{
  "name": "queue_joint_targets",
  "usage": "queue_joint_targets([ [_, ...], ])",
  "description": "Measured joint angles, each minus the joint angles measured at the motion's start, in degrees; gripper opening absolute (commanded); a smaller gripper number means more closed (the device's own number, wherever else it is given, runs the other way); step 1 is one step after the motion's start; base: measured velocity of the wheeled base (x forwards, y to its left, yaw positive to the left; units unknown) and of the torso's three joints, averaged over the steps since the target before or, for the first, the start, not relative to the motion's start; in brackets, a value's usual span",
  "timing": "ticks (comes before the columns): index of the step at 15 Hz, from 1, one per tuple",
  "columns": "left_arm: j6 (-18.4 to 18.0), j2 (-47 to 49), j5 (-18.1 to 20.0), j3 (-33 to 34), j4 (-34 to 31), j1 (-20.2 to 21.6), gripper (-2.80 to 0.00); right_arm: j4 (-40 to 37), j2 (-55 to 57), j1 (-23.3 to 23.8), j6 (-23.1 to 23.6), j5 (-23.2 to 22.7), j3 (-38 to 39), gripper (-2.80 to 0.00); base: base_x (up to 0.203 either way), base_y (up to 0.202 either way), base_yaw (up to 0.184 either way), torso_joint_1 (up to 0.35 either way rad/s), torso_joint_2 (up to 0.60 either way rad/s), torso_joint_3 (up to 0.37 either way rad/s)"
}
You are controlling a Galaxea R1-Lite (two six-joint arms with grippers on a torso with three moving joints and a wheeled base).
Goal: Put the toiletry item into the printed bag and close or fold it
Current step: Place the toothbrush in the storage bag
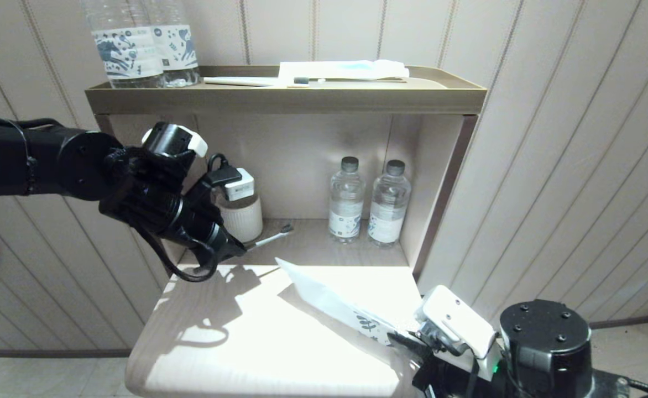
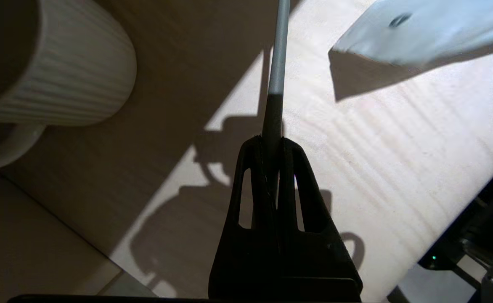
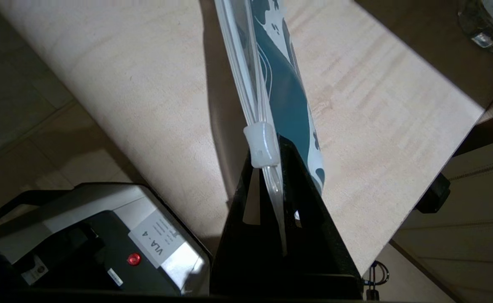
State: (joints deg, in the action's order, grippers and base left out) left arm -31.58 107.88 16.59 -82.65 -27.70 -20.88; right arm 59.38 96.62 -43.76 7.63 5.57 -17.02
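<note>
My left gripper (image 1: 238,247) is shut on the handle of the slim pale toothbrush (image 1: 271,237), at the back left of the table beside the ribbed cup. In the left wrist view the toothbrush (image 2: 278,63) sticks straight out past the closed fingertips (image 2: 253,147). Its head points toward the shelf niche, apart from the bag. My right gripper (image 1: 407,340), at the front right, is shut on the strip-seal edge of the printed bag (image 1: 329,301). The bag (image 3: 284,92) slants up over the table, its teal leaf print near the gripper (image 3: 267,155) and a clear slider just past the fingertips.
A white ribbed cup (image 1: 242,218) and two water bottles (image 1: 346,202) stand in the niche behind the light wooden table (image 1: 219,342). The top shelf holds two bottles (image 1: 141,50), a white-and-blue packet (image 1: 346,69) and a dark-bristled toothbrush (image 1: 301,80).
</note>
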Motion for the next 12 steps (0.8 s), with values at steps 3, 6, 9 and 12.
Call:
queue_joint_targets([
  [3, 0.13, 1.85, 0.33, 2.67, 2.24, 0.92, -2.8, 2.9, 1.36, 0.07, 0.02, -0.08, 0.52, -2.8, 0.0, 0.0, 0.0, 0.0, 0.0, 0.0],
  [6, 1.04, 3.03, 0.29, 3.48, 3.04, -0.76, -2.8, 3.07, 2.2, 0.09, 0.03, -0.06, 0.64, -2.8, 0.0, 0.0, 0.0, 0.0, 0.0, 0.0],
  [9, 2.14, 3.55, -0.15, 3.59, 3.52, -3.86, -2.8, 3.37, 3.45, 0.02, 0.05, -0.06, 0.11, -2.8, 0.0, 0.0, 0.0, 0.0, 0.0, 0.0],
  [12, 2.7, 3.37, -1.95, 3.41, 3.76, -7.45, -2.8, 3.48, 4.59, -0.02, -0.02, -0.04, -0.84, -2.8, 0.0, 0.0, 0.0, 0.0, 0.0, 0.0],
])
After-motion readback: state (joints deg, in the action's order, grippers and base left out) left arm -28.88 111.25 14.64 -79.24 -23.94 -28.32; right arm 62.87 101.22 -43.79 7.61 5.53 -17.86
